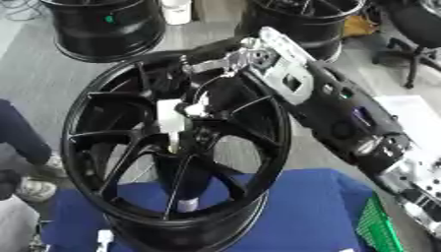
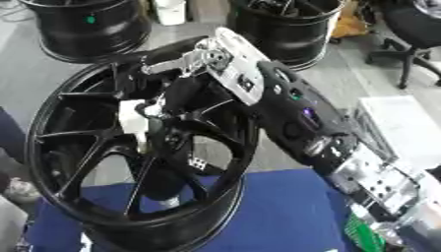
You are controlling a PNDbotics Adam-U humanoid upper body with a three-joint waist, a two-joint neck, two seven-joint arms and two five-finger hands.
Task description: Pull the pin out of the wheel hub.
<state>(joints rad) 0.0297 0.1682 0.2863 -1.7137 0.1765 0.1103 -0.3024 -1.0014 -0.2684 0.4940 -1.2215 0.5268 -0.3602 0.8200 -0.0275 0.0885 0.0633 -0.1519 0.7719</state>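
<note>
In the left eye view the right hand [image 1: 226, 74] reaches into the wheel hub [image 1: 172, 142] standing on the blue tabletop [image 1: 301, 211], fingers curled around the white pin [image 1: 171, 118] at its centre. The right eye view shows the same grip; he'd best draw straight out along the pin's axis, clear of the spokes.

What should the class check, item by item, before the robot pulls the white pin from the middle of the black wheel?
1. Right hand at the white pin: ok.
2. Fingers closed round the pin: cannot tell, dark fingers blend with the spokes.
3. Wheel resting on the blue cloth: ok.
4. Left hand steadying the wheel: not ok, it shows in no view.
5. Pin already loose: cannot tell.
</note>
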